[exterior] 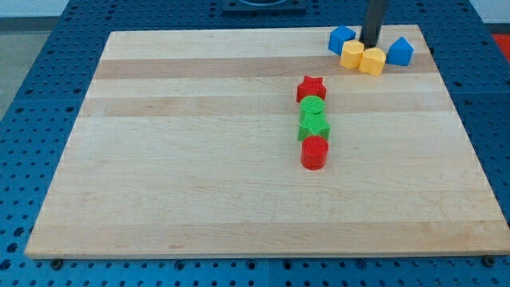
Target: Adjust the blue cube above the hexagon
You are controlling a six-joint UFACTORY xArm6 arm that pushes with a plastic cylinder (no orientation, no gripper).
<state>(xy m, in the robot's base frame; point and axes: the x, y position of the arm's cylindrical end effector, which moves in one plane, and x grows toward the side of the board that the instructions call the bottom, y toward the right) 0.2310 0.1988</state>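
While my tip (370,43) rests at the view's top right, it sits between the blue cube (342,39) and a second blue block (400,52), just above two touching yellow blocks (352,55) (372,60). No hand exists: bare rod, holding nothing. Mid-desk (183,159), well apart, a column: red star (311,88), two green blocks (312,107) (314,127), red cylinder (314,152).

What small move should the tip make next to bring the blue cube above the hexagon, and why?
Probably my tip should go round the blue cube to its left and nudge it right: it sits left of the yellow hexagon, and my tip stands between the blue blocks.
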